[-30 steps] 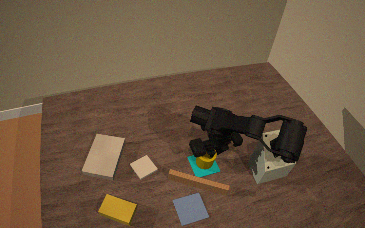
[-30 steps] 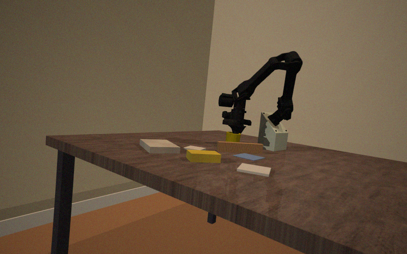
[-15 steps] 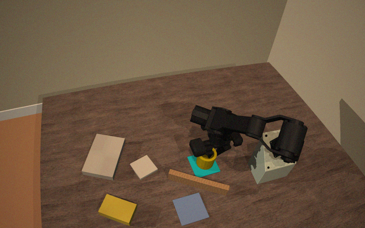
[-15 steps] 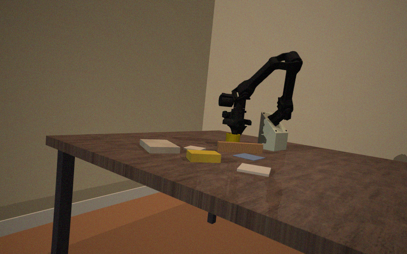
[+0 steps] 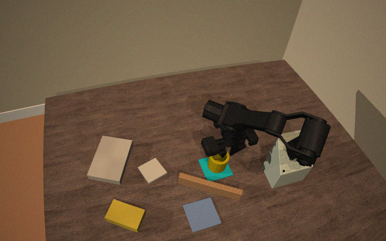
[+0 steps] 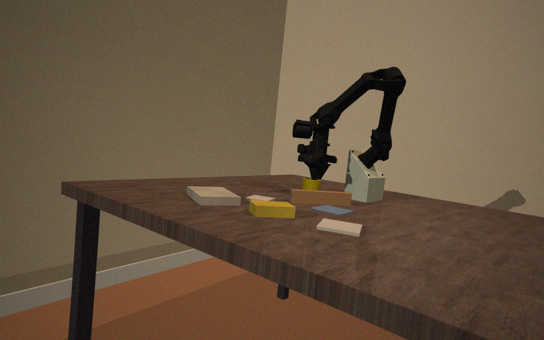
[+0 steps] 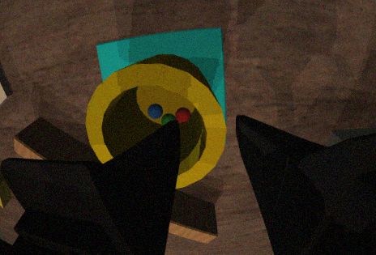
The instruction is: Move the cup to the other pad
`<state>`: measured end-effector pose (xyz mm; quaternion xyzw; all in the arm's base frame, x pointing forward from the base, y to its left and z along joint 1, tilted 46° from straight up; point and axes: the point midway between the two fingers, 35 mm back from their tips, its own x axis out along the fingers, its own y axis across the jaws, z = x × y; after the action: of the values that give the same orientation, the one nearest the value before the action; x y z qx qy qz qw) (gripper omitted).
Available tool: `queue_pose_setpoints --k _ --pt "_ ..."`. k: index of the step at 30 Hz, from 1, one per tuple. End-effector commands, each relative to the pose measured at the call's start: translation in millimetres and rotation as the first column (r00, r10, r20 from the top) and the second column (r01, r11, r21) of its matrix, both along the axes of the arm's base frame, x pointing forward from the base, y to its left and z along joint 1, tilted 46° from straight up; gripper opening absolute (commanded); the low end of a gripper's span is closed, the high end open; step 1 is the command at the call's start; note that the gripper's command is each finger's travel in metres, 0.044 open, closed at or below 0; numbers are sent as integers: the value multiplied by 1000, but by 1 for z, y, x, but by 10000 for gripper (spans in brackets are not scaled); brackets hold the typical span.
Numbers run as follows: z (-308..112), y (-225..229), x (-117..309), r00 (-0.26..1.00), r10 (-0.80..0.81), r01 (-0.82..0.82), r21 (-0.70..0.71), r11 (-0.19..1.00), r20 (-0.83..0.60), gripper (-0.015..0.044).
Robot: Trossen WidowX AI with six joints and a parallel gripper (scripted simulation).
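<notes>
The yellow cup stands upright on the teal pad. A blue marble, a green marble and a red marble lie inside it. My gripper is open, its fingers either side of the cup's wall: one tip over the cup's mouth, the other outside, with gaps to the wall in the wrist view. The blue pad is bare.
A wooden bar stands between the pads. A large cream block, a small cream tile and a yellow block lie to the left. A pale slab lies nearer the exterior camera.
</notes>
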<state>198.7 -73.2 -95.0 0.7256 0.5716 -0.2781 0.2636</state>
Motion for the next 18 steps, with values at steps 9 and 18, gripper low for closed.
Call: queue_pose_setpoints --k 9,18 --pt "14 -14 -3 1000 2 -2 -7 1000 6 147" --pt "22 -20 -8 1000 1 -1 -5 1000 5 147"
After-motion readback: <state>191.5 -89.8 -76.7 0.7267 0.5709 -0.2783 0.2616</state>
